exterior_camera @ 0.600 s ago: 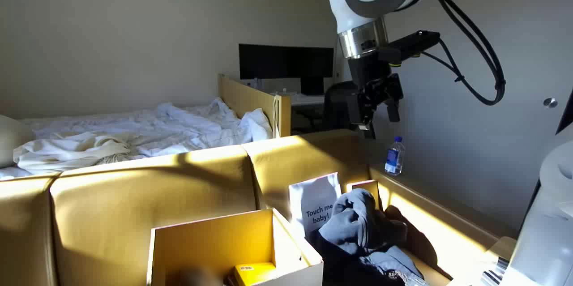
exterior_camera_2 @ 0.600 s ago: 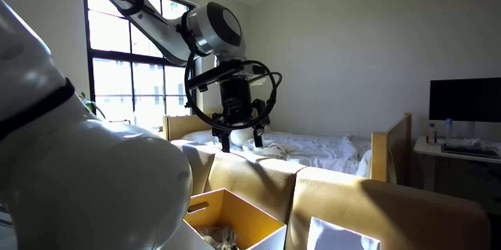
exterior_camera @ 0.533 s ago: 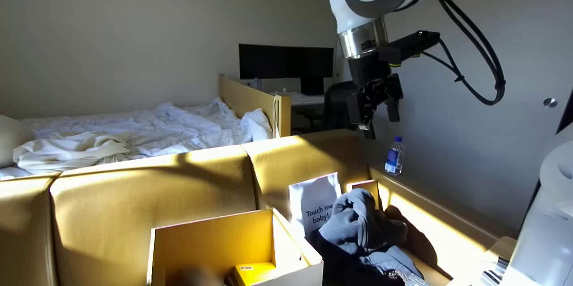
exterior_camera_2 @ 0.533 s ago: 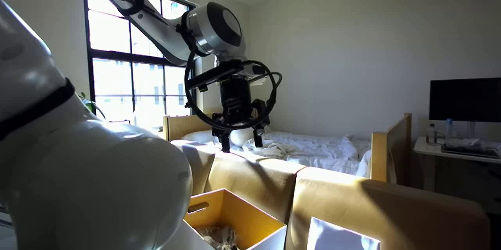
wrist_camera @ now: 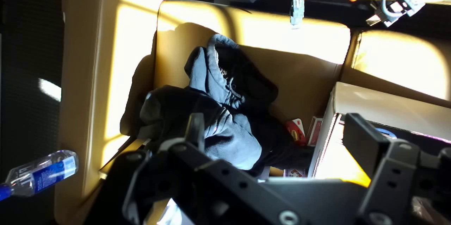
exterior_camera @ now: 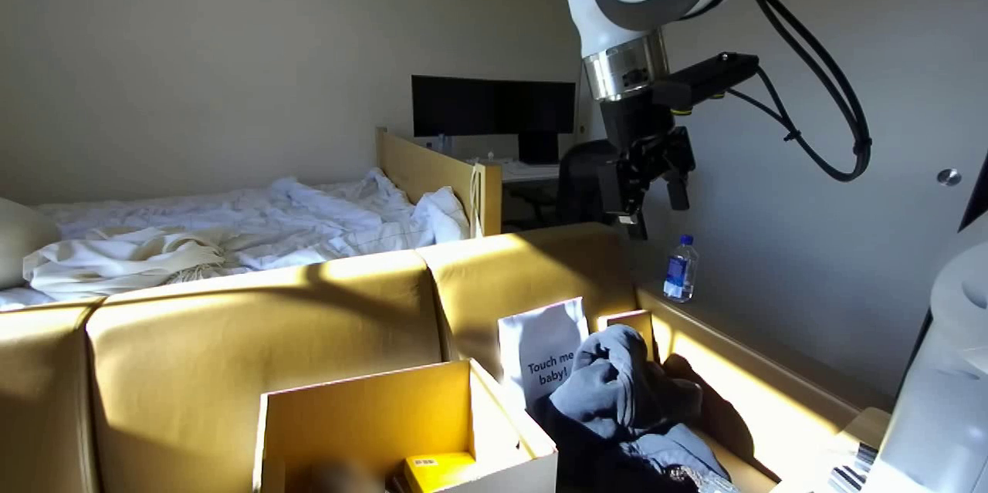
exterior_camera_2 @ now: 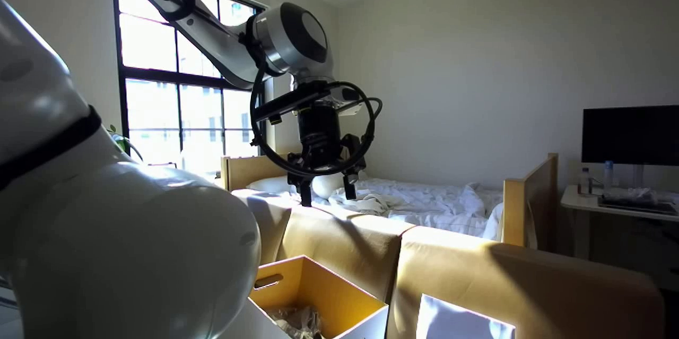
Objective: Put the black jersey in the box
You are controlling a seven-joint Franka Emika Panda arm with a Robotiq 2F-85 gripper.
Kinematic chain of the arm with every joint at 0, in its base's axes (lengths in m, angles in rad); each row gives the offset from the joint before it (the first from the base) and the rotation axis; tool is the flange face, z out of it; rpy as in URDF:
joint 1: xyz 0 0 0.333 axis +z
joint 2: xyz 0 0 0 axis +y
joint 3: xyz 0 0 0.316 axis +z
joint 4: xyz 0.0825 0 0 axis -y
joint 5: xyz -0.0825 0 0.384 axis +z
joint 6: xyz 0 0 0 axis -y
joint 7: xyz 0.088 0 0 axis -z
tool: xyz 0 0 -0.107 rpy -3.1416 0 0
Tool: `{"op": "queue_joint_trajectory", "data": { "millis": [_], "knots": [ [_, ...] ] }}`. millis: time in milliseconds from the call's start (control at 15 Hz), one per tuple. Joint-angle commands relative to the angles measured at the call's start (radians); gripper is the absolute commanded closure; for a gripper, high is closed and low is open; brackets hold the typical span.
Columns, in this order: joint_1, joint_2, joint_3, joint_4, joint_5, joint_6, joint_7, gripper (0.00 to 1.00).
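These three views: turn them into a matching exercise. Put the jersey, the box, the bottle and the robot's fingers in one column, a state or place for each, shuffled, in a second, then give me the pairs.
Column one
1. black jersey
2. box
3. bottle
4. fingers

Column two
A. clear, blue-capped
B. spread apart, holding nothing
C. crumpled on the couch seat
D. open at the top, with a yellow item inside

Pairs: 1-C, 2-D, 3-A, 4-B

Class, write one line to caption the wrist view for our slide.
An open gripper in the foreground, a crumpled black jersey on a partly sunlit couch, a box beside it.
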Motion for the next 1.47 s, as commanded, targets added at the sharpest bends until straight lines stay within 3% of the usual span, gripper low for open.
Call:
{"op": "queue_joint_trajectory", "data": {
  "millis": [0,533,733,933,1267,1333,1400],
  "knots": [
    [0.026,0.004,-0.022,0.002,-0.012,-0.003,0.013,0.0],
    [0.018,0.033,-0.047,-0.005,-0.011,0.023,-0.007,0.0],
    [-0.004,0.077,-0.089,-0.037,-0.039,0.128,-0.025,0.0],
    [-0.048,0.118,-0.13,-0.107,-0.128,0.31,-0.006,0.0],
    [-0.236,0.24,-0.185,-0.215,-0.36,0.589,0.142,0.0],
    [-0.26,0.269,-0.192,-0.193,-0.374,0.598,0.171,0.0],
    [-0.217,0.217,-0.196,-0.203,-0.326,0.548,0.102,0.0]
  ]
}}
